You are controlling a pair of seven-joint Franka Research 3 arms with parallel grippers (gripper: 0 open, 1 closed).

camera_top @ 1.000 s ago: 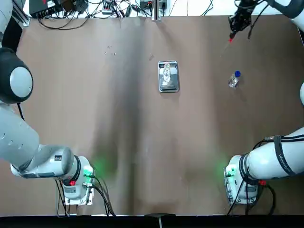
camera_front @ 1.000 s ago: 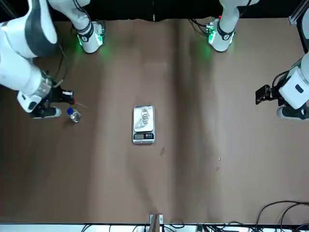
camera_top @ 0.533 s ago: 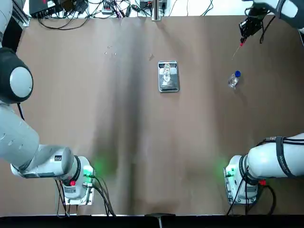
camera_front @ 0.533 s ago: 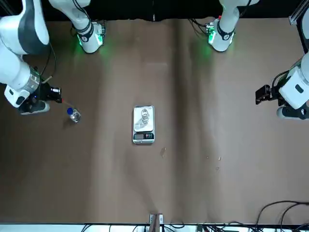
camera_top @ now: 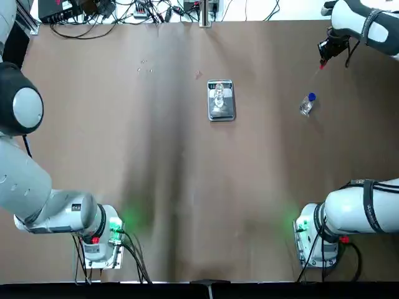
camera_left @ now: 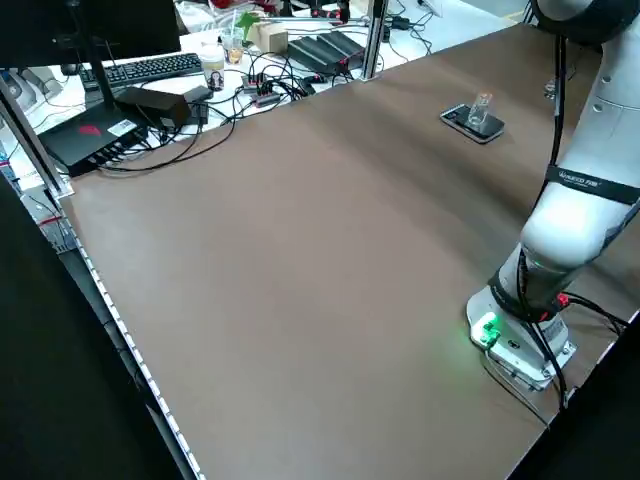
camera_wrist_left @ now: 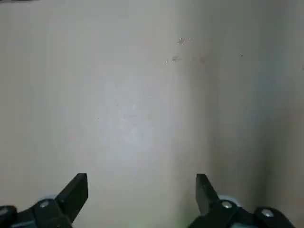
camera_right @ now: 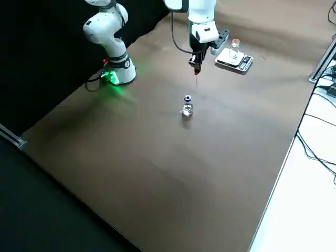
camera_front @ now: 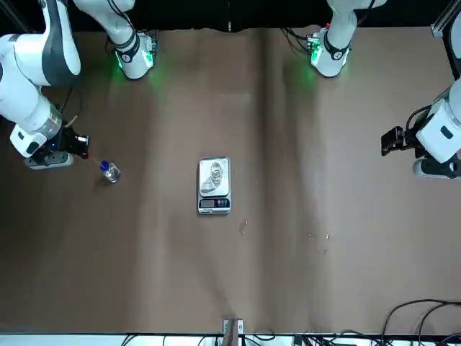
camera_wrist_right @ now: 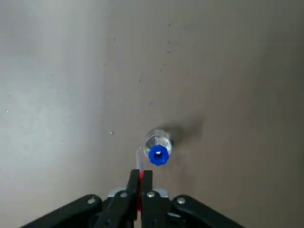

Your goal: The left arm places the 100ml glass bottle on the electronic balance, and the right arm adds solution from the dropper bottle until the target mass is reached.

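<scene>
The electronic balance (camera_top: pixel 221 100) lies mid-table toward the far side, with the clear 100ml glass bottle (camera_top: pixel 219 96) upright on its pan (camera_right: pixel 234 60). To the right stands the dropper bottle (camera_top: pixel 307 104) with its blue collar (camera_wrist_right: pixel 158 155). Its red-bulbed dropper (camera_wrist_right: pixel 140 183) is out of the bottle, and my right gripper (camera_top: pixel 325 50) is shut on it. The pipette hangs above and just beside the bottle (camera_right: pixel 187 106). My left gripper (camera_wrist_left: pixel 141 183) hovers open over bare table, its arm (camera_front: pixel 436 137) standing off at the table's left side.
Cables, a keyboard and boxes (camera_left: pixel 150 95) crowd the strip beyond the table's far edge. A few small specks (camera_top: pixel 144 66) dot the far left of the brown table (camera_top: pixel 187 187). Both arm bases (camera_top: pixel 103 240) glow green at the near edge.
My right gripper has carried the dropper rightward from the far side, then back toward the dropper bottle. The balance, both bottles and the left arm have not moved.
</scene>
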